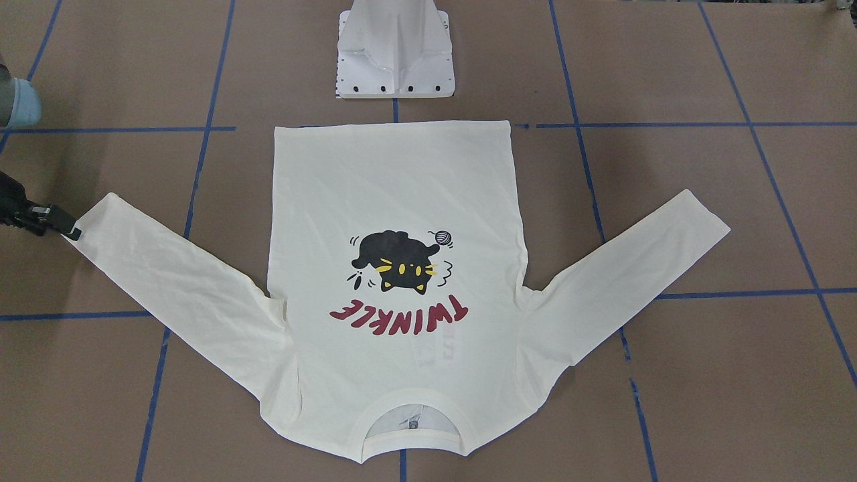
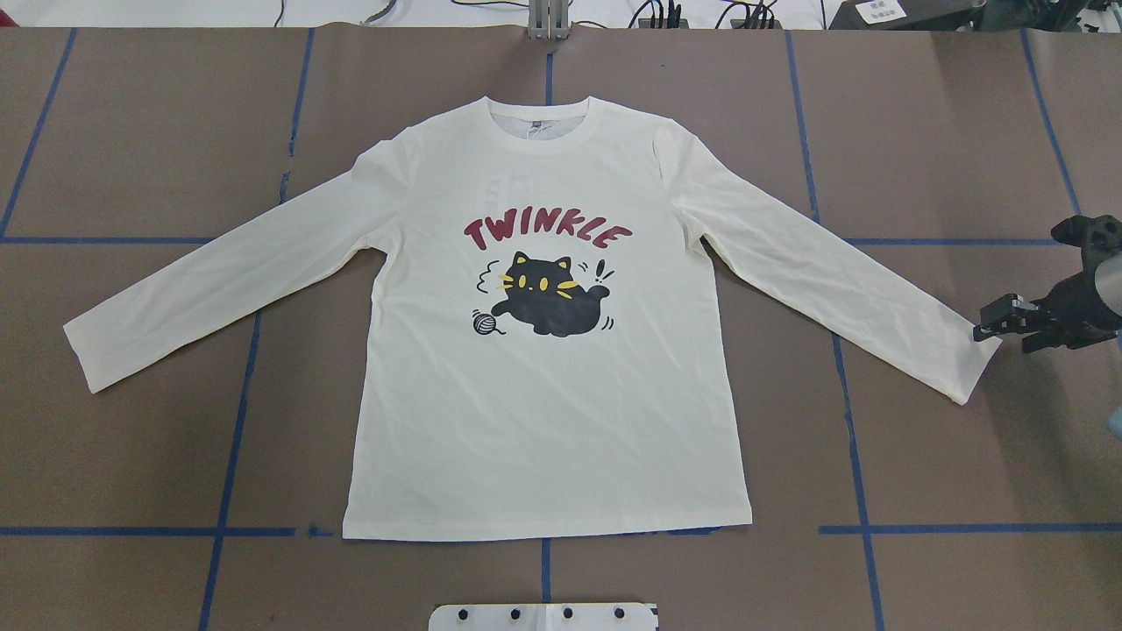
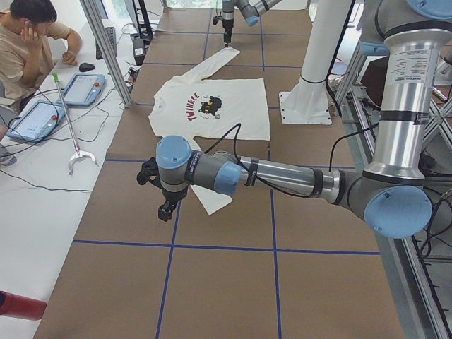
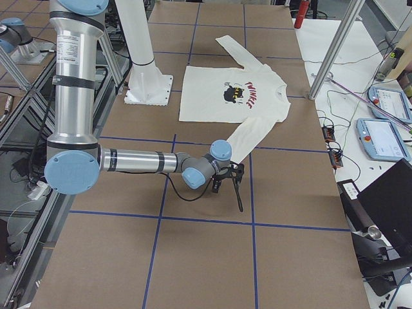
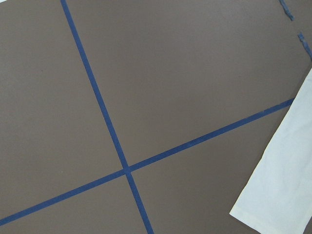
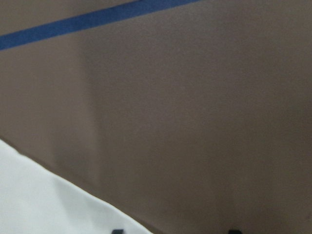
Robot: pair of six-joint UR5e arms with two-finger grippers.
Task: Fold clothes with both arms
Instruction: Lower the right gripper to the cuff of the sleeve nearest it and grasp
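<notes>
We see the brown table (image 2: pixel 131 131) with the shirt (image 2: pixel 543 421) spread flat, print up. Our right gripper (image 2: pixel 999 329) is at one cuff, jaws apart, gripping nothing. Our left gripper (image 3: pixel 167 206) hovers beside the other cuff, and we cannot tell how its jaws stand.

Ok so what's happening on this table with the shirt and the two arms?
A cream long-sleeved T-shirt lies flat on the table, cat print up, both sleeves spread out; nothing is folded yet. The right gripper sits open and low at the cuff of one sleeve, not gripping it. The left gripper hangs above the table just beyond the other cuff; whether it is open cannot be told.
</notes>
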